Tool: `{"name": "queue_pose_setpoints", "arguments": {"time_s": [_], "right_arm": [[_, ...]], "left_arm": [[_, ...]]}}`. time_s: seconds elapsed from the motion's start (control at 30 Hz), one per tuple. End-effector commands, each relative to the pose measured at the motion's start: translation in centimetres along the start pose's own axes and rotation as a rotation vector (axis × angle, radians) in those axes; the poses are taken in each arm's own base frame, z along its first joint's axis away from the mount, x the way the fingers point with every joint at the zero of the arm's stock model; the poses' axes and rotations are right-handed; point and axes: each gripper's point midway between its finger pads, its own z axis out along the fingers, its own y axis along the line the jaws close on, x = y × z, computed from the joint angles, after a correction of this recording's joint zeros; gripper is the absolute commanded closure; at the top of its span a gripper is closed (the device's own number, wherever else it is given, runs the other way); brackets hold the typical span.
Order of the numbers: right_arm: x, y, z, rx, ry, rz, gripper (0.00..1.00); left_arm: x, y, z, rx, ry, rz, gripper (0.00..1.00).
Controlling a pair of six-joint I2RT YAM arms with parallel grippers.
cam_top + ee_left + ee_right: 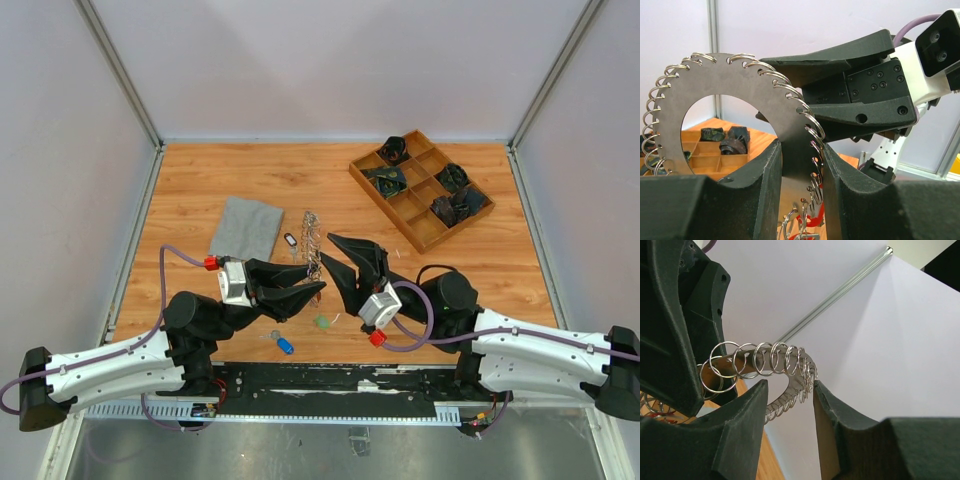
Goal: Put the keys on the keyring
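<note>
The keyring (745,80) vanishes at lower centre behind the fingers (755,195) of the left gripper (801,155); in the top view (mid-frame) the keys (312,238) are too small to tell apart

Pale grey walls (330,70), joined by metal corner strips (122,70), rise beyond and to both sides of the left gripper (318,280). Below it lies a wooden table (200,175), softly and evenly lit.

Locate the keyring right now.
In the left wrist view the keyring stands pinched in the left gripper; from above, that is mid-table, between the grey cloth and the right gripper.
</note>
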Motion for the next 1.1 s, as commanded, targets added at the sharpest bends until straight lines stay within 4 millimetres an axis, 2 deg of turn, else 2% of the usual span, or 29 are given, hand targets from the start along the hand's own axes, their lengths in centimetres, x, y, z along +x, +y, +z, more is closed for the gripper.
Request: {"name": "queue_pose_setpoints", "arguments": {"time_s": [0.0,0.33,0.83,1.07], "right_arm": [[-3.0,-2.7,0.6,0.074,-0.092,0.005,0.6],[-4.1,-2.3,0.5,0.039,-0.116,0.021,0.74],[-3.4,-1.6,-0.2,-0.006,-0.065,0.006,0.78],[-2.8,-1.0,0.0,-0.034,-0.038,-0.017,0.75]], "left_arm": [[-2.0,-0.2,0.1,0.002,-0.08,-0.001,1.0],[-1.9,-0.2,0.1,0.001,-0.078,-0.002,1.0],[-1.8,0.0,0.2,-0.005,-0.073,-0.002,1.0],[-1.8,-0.1,0.3,0.0,-0.072,0.0,0.99]]}}
